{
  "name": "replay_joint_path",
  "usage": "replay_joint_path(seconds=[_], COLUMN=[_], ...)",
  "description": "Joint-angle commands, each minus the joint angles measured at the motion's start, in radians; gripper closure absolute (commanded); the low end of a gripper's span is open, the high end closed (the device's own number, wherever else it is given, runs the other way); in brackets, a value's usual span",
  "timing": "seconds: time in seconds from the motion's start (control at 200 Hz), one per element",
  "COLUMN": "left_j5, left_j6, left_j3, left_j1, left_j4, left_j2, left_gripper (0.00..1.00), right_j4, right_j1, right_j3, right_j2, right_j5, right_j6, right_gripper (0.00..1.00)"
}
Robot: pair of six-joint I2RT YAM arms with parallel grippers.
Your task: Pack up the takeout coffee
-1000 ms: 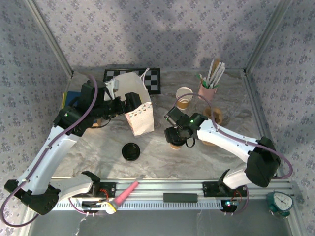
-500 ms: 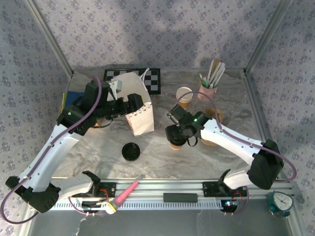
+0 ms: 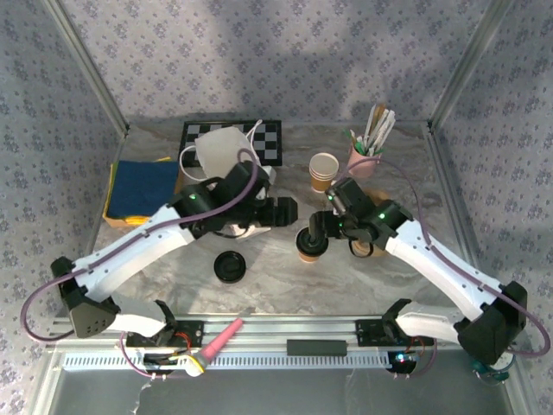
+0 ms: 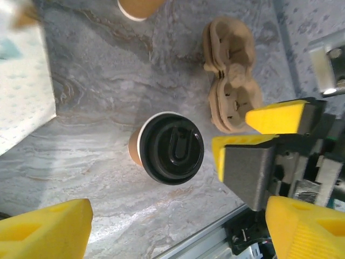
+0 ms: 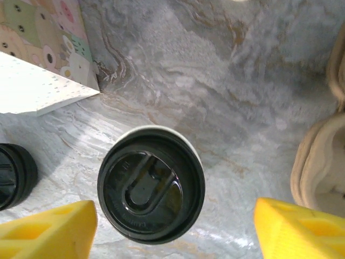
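Okay, I swung the left gripper (image 4: 177, 229) off the paper bag (image 3: 216, 149) toward the lidded takeout coffee (image 5: 151, 186), mid-tabletop. It and the right gripper (image 5: 177, 224) stood open, gripping nothing; the coffee was unpacked.

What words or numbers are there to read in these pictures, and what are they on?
One word can be read, faintly.
Black plastic lid on the brown paper cup: raised shapes, small raised letters, "CAUTION".
White paper bag with cartoon animals: no words seen.
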Motion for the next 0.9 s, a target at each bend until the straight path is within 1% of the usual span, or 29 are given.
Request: replay_joint_path(seconds=[0.0,0.065,0.125,0.18,0.24,0.29,0.41,0.52,0.54,0.56,0.67,0.69,0.895], left_j5=[-0.074,-0.1,-0.118,-0.128,-0.124,-0.124,-0.131,-0.128,-0.125,-0.123,-0.122,-0.12,-0.09], left_j6=[-0.038,-0.048,-0.055,-0.068,-0.073,-0.077,-0.064,-0.046,-0.042,-0.037,-0.025,-0.023,-0.009], left_j3=[0.014,0.012,0.008,0.003,-0.012,-0.029,-0.059,-0.058,-0.056,-0.057,-0.06,-0.063,-0.071], left_j1=[-0.051,-0.079,-0.099,-0.11,-0.114,-0.117,-0.117,-0.115,-0.115,-0.115,-0.109,-0.107,-0.095], left_j4=[-0.031,-0.035,-0.04,-0.043,-0.026,-0.009,0.028,0.044,0.049,0.054,0.077,0.082,0.109], left_j2=[0.047,0.079,0.113,0.142,0.165,0.179,0.205,0.24,0.244,0.248,0.263,0.266,0.291], left_gripper=[0.23,0.25,0.3,0.31,0.35,0.37,0.4,0.41,0.43,0.46,0.5,0.51,0.54], right_j4=[-0.009,0.039,0.072,0.093,0.111,0.127,0.177,0.22,0.223,0.224,0.224,0.25,0.27], right_j1=[-0.066,-0.119,-0.166,-0.198,-0.217,-0.231,-0.24,-0.243,-0.243,-0.242,-0.242,-0.242,-0.231], right_j3=[-0.085,-0.145,-0.194,-0.228,-0.255,-0.271,-0.305,-0.332,-0.334,-0.336,-0.343,-0.343,-0.349], right_j2=[-0.072,-0.117,-0.151,-0.174,-0.189,-0.198,-0.2,-0.183,-0.179,-0.177,-0.164,-0.161,-0.133], right_j5=[-0.112,-0.189,-0.254,-0.297,-0.328,-0.352,-0.395,-0.427,-0.427,-0.427,-0.432,-0.434,-0.437], right_j6=[0.061,0.063,0.093,0.11,0.127,0.136,0.164,0.184,0.186,0.186,0.188,0.188,0.191], right_gripper=[0.28,0.35,0.39,0.4,0.4,0.4,0.42,0.43,0.44,0.44,0.45,0.45,0.46])
